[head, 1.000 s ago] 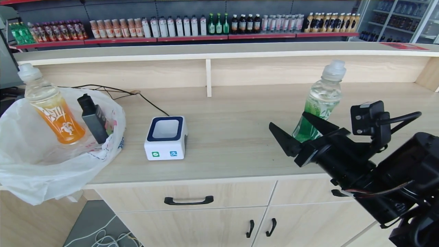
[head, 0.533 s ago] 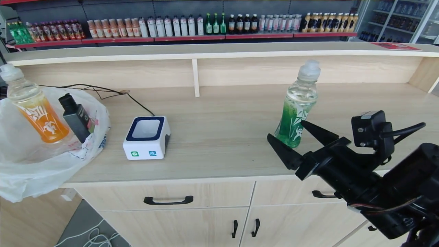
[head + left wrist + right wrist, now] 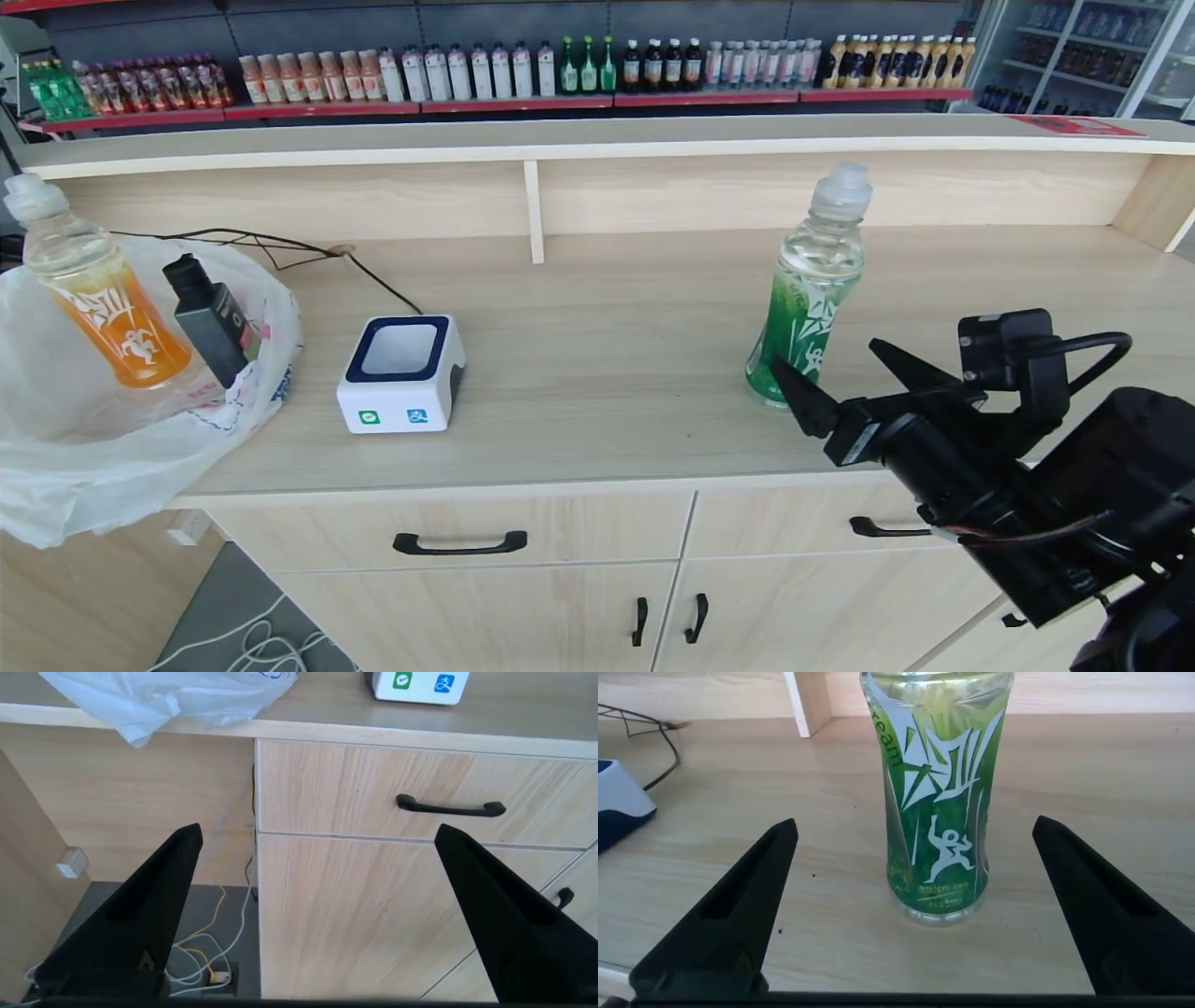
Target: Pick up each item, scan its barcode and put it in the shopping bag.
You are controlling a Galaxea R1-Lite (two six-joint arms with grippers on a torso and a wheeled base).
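Observation:
A green-labelled drink bottle (image 3: 810, 289) stands upright on the right part of the wooden counter (image 3: 607, 373). My right gripper (image 3: 823, 357) is open just in front of it, low, one finger on each side of its base. In the right wrist view the green bottle (image 3: 938, 803) stands between the spread fingers of the right gripper (image 3: 915, 826), untouched. The white scanner (image 3: 401, 373) sits left of centre. A white shopping bag (image 3: 93, 448) at the far left holds an orange bottle (image 3: 89, 289) and a dark bottle (image 3: 213, 322). My left gripper (image 3: 318, 831) is open below the counter edge, facing the drawers.
A black cable (image 3: 280, 245) runs from the scanner towards the back wall. An upright wooden divider (image 3: 534, 210) stands at the counter's back. Drawers with a black handle (image 3: 459, 543) lie under the counter. Shelves of bottles (image 3: 523, 70) line the far wall.
The head camera turned right early on, shifting the whole picture left. Since then my open right gripper has moved lower and a little to the right. The bottle, scanner and bag stay put.

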